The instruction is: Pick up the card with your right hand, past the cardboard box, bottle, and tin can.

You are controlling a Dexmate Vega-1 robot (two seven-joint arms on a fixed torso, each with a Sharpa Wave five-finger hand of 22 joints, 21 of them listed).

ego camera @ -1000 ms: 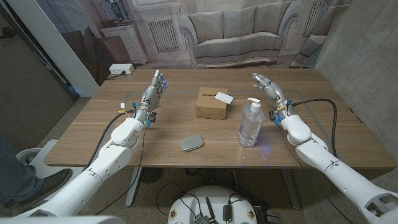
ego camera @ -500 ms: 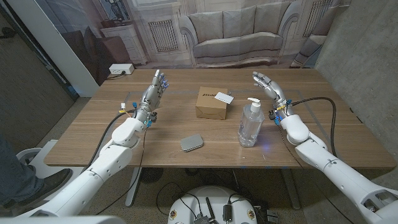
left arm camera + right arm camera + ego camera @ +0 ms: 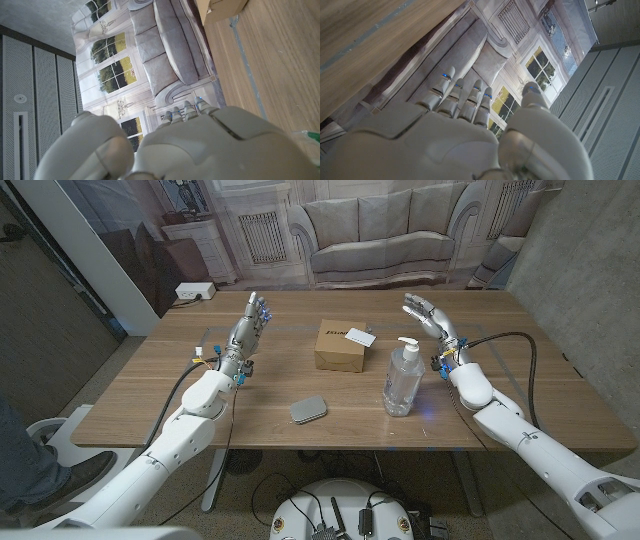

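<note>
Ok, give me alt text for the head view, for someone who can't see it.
A white card lies on a brown cardboard box mid-table, beside a clear pump bottle and a flat grey tin can. The robot's raised, open right hand and left hand flank them.

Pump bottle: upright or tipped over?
Upright. In the head view the pump bottle stands on its base on the table, pump head on top, beside the cardboard box.

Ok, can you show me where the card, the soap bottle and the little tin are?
card (image 3: 360,336), head view, middle of its white face
bottle (image 3: 401,389), head view, clear body
tin (image 3: 309,410), head view, grey lid
</note>
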